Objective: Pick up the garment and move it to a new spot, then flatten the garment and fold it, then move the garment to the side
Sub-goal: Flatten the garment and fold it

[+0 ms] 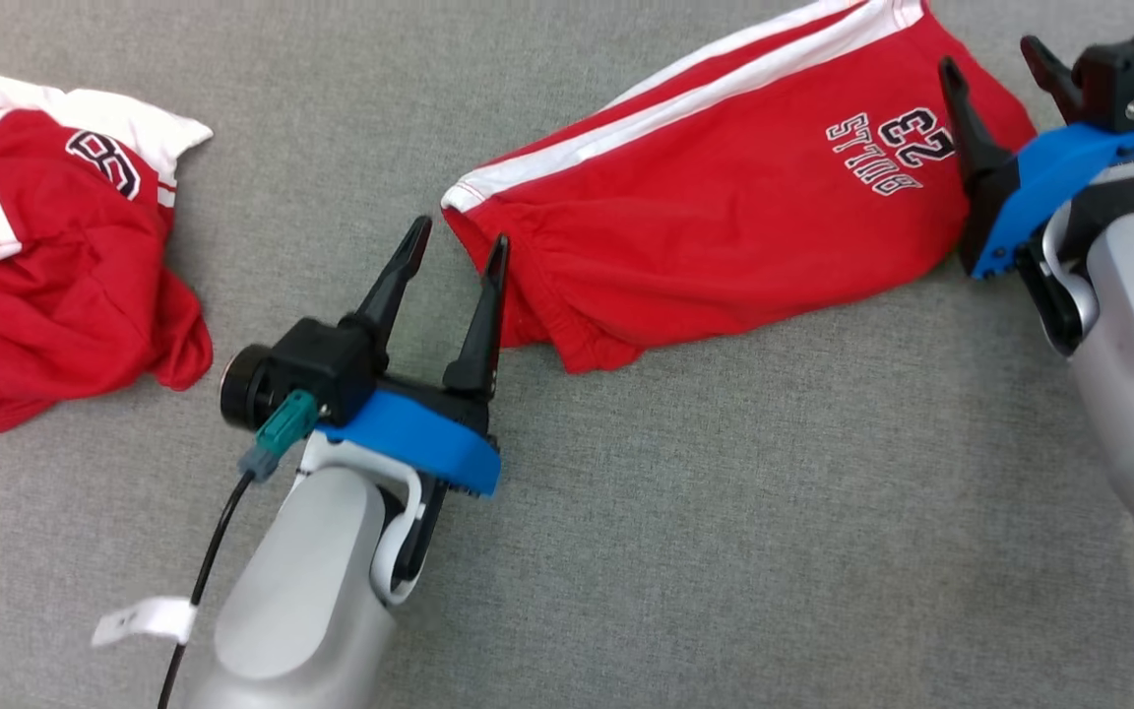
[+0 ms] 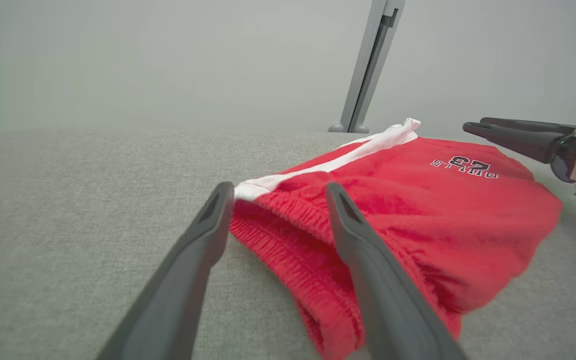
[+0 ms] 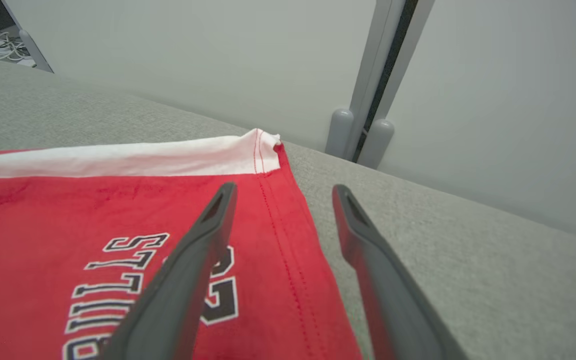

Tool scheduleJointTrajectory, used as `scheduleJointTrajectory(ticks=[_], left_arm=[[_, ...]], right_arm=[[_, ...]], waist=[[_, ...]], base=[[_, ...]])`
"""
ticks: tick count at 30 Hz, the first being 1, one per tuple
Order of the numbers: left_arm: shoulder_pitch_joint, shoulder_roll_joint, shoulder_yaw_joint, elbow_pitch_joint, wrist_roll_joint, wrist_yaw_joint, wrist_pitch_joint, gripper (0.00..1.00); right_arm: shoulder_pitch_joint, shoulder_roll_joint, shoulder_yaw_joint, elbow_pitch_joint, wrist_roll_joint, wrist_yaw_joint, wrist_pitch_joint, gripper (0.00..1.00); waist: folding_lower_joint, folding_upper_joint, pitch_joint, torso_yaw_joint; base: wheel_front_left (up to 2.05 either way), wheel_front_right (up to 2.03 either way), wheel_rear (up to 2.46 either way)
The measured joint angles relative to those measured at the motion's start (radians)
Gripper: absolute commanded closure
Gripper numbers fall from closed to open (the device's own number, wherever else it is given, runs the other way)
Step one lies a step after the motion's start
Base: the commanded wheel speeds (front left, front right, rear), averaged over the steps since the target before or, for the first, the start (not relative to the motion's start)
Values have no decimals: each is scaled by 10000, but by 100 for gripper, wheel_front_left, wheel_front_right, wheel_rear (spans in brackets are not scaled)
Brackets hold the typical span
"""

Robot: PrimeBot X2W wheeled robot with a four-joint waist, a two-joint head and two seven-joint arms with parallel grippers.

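Note:
The garment (image 1: 715,207) is a pair of red shorts with white side stripes and a "BULLS 23" print, lying folded on the grey cloth surface. My left gripper (image 1: 459,241) stands open at its elastic waistband end (image 2: 288,225), with nothing between the fingers. My right gripper (image 1: 995,69) is open at the hem end, its left finger (image 3: 203,240) over the print and the hem edge (image 3: 293,240) between the fingers. The garment (image 3: 93,215) lies flat under it. The right gripper's fingers (image 2: 518,135) also appear at the far side in the left wrist view.
A second red and white garment (image 1: 55,256) lies crumpled at the left of the grey surface (image 1: 724,492). A grey post (image 3: 363,100) stands against the pale wall behind the surface's far edge. A black cable (image 1: 198,581) runs along my left forearm.

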Motion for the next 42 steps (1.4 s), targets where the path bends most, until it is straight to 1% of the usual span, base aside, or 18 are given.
scheduleJointTrajectory(ticks=[7, 16, 24, 25, 26, 30, 33, 38, 42], left_arm=[[1272, 0, 842, -1260, 383, 226, 0, 0], [2074, 0, 2121, -3085, 872, 621, 0, 0], [2493, -4, 2702, -3626, 999, 826, 0, 0], [2530, -8, 2738, -3645, 997, 851, 0, 0], [2560, -6, 2773, -3668, 995, 871, 0, 0], [2663, -6, 2794, -3676, 988, 911, 0, 0], [2675, -8, 2800, -3645, 988, 920, 0, 0], [2790, -10, 2932, -3488, 1118, 911, 0, 0], [2983, -10, 3175, -3394, 1290, 857, 0, 0]], right_arm=[[563, -351, 293, 328, 510, 0, -84, 0], [792, -481, 495, 805, 1007, 0, 113, 0], [875, -520, 619, 1101, 1306, -2, 376, 0], [885, -487, 625, 1103, 1411, -2, 445, 54], [908, -449, 644, 1089, 1507, -2, 462, 100], [1000, -374, 675, 936, 1912, 0, 439, 100], [1076, -307, 742, 732, 2125, 0, 196, 100], [1472, -81, 757, 163, 2660, 0, -276, 100], [2200, 23, 780, -487, 3037, 0, -439, 100]], waist=[[-1, 0, -495, -45], [0, 0, -601, 197], [0, 0, -549, 400], [0, 0, -556, 399], [0, 0, -566, 393], [1, 0, -581, 367], [0, 0, -611, 264], [1, 0, -825, -33], [1, 0, -1085, -395]], base=[[0, 0, 0], [0, 0, 0], [0, 0, 0], [0, 0, 0], [0, 0, 0], [0, 0, 0], [0, 0, 0], [0, 0, 0], [0, 0, 0]])
